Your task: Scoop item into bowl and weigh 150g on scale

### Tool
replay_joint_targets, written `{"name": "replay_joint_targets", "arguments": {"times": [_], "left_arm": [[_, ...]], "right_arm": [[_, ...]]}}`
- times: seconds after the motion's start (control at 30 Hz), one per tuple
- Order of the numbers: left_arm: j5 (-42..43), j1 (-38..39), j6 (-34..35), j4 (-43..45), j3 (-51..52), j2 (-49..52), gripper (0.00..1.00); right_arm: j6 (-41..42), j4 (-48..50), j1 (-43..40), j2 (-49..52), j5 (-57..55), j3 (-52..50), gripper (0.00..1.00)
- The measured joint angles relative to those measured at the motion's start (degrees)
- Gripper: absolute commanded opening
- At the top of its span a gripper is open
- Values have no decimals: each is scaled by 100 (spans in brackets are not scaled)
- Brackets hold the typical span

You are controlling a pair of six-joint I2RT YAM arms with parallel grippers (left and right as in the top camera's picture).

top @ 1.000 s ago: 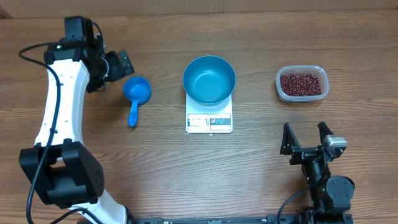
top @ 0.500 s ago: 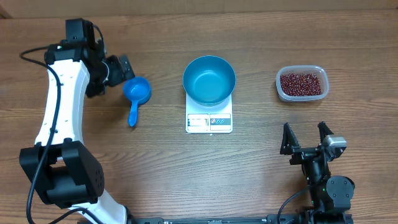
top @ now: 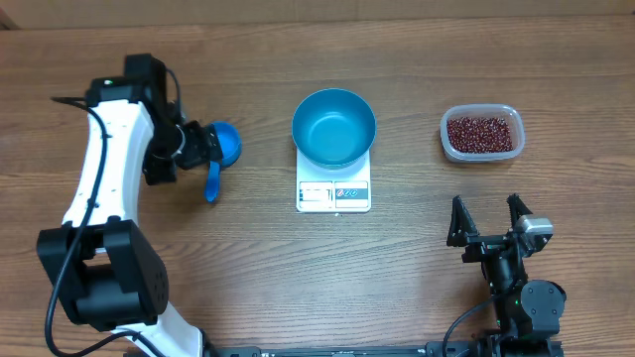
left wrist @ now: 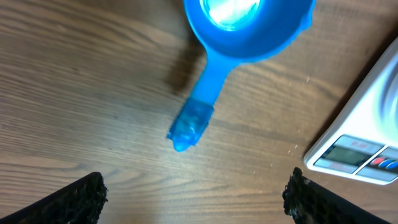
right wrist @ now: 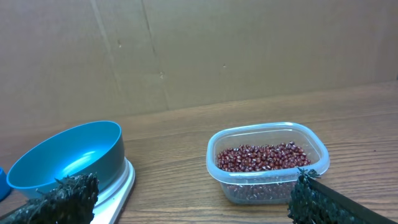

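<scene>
Left gripper (left wrist: 196, 193): wide open above the scoop (top: 220, 154) (not touching), holds nothing.
Right gripper (top: 488, 216): wide open, empty, lower right.
Bowl (top: 333, 127): on scale (top: 333, 193), center.
Beans (top: 481, 134): in tub (top: 449, 147), upper right.

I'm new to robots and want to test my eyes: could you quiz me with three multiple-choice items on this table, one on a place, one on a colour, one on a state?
1. Where is the bowl?
A. on the scale
B. in the tub
C. on bare table

2. What colour is the scoop?
A. red
B. blue
C. white

3. The bowl is:
A. full of beans
B. overturned
C. empty

Answers: 1 A, it sits on the white scale. 2 B, its cup and handle are blue. 3 C, only blue shows inside.
</scene>
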State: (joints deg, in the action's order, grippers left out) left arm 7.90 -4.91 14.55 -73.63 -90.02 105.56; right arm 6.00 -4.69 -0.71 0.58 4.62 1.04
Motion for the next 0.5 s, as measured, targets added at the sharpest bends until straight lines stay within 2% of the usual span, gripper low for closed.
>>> {"name": "replay_joint_targets", "arguments": {"times": [0.5], "left_arm": [[-22,144,-127,247,149,0,98]], "right_arm": [[-2,0,0,0,0,0,100]]}}
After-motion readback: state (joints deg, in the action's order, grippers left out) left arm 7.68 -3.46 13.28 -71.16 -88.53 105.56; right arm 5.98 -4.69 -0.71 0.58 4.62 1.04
